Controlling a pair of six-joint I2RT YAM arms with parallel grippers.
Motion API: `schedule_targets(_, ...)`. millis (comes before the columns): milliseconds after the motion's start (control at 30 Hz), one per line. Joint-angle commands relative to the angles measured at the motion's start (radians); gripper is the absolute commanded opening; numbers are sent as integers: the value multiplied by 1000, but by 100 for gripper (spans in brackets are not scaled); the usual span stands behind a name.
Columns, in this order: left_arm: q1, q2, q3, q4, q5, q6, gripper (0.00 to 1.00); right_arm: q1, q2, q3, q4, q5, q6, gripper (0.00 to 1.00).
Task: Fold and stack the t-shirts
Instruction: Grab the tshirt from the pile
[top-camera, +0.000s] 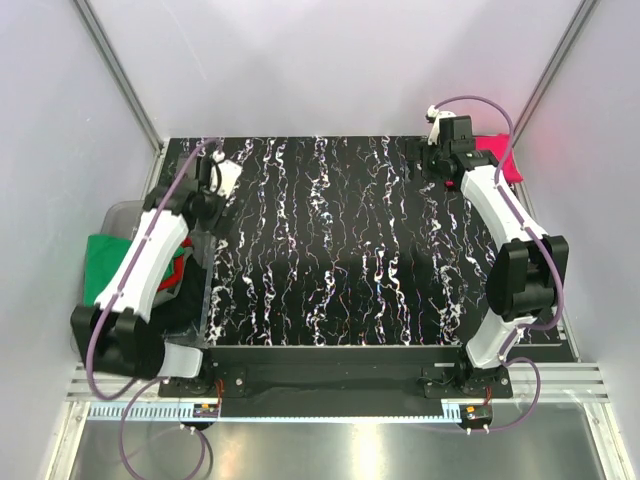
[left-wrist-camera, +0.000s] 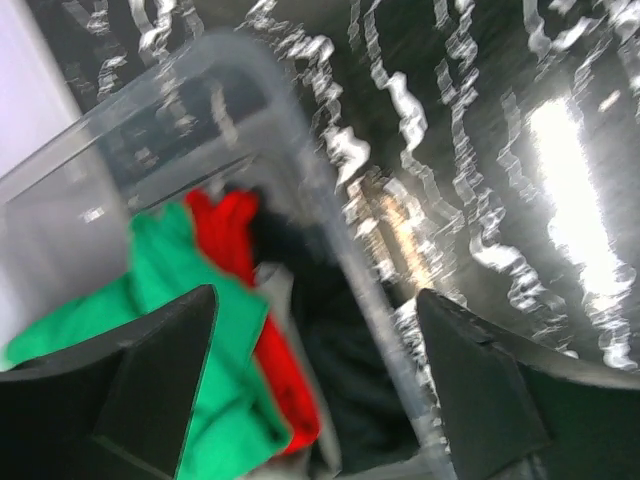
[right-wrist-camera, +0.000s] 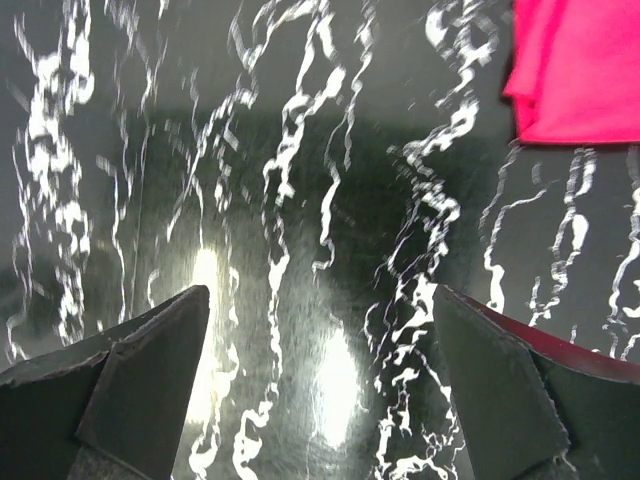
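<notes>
1. i saw the left gripper (top-camera: 222, 180) (left-wrist-camera: 315, 300) at the table's (top-camera: 330, 250) left edge, over the rim of the clear bin (top-camera: 125, 212) (left-wrist-camera: 300, 150); its fingers (left-wrist-camera: 170, 370) were spread wide and released, with nothing between them.
2. the bin sat just off the table's left edge; the left wrist view was blurred, but the cloth inside read clearly enough.
3. the green t-shirt (top-camera: 105, 262) (left-wrist-camera: 230, 380) lay bunched in the bin on the side away from the table; the red t-shirt (top-camera: 178, 270) (left-wrist-camera: 240, 240) lay touching it on the side nearer the table.
4. a dark, seemingly black t-shirt (left-wrist-camera: 335, 360) lay against the bin wall nearest the table, beside the red one; i could not make out its shape.
5. the right gripper (top-camera: 440, 150) (right-wrist-camera: 320, 295) hung over the table's far right part; its fingers (right-wrist-camera: 500, 380) were parted and released, with only bare tabletop between them.
6. the magenta t-shirt (top-camera: 500, 155) (right-wrist-camera: 580, 70) lay folded on the table's far right corner, just beside the right gripper and not in its grasp.
</notes>
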Motion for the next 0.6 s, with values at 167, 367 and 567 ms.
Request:
schedule_targets(167,168,-202,-164,35,-161,126,75,21,-34,-26,-59,-248,-160,100)
schedule_targets(367,226,-186,-169,1,-138,166,57,20,-9,-37,-65,-405,-119,100)
schedule_targets(567,298,-138,-195,-39,-88,178,49,20,9,-14,-68,-455,-102,100)
